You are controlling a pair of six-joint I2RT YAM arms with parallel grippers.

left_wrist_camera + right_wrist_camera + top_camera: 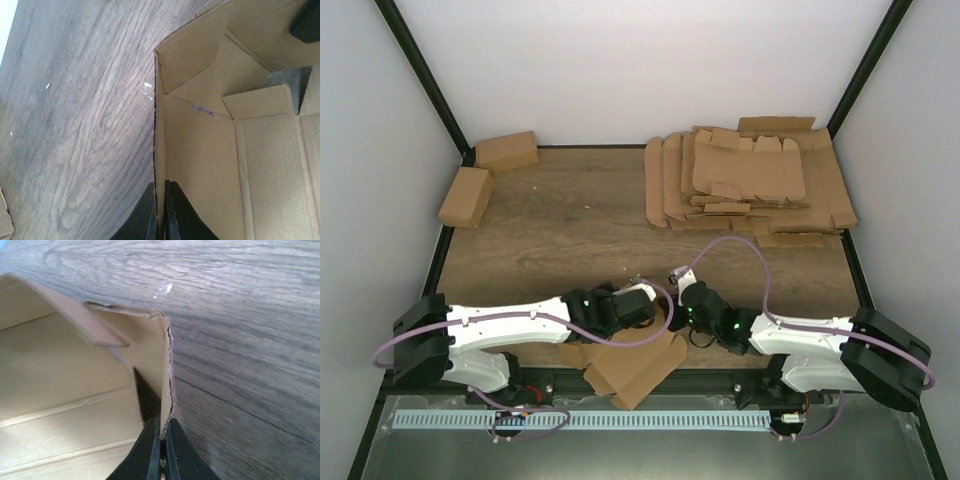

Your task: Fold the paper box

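Observation:
The paper box [638, 366] is a brown cardboard blank, partly folded, lying at the table's near edge between my two arms, one flap hanging over the edge. My left gripper [648, 305] is shut on one upright side wall of the box [161, 165], one finger inside and one outside [161, 210]. My right gripper [682, 295] is shut on the opposite upright wall [165, 365], pinching its edge [163, 442]. In both wrist views the box's inside shows with creased panels and a raised corner flap [192, 55].
A stack of flat brown cardboard blanks [750, 180] lies at the back right. Two folded brown boxes sit at the back left: one [506, 151] by the wall, one [465, 196] nearer. Purple cables loop over both arms. Bare wood table [570, 230] lies between.

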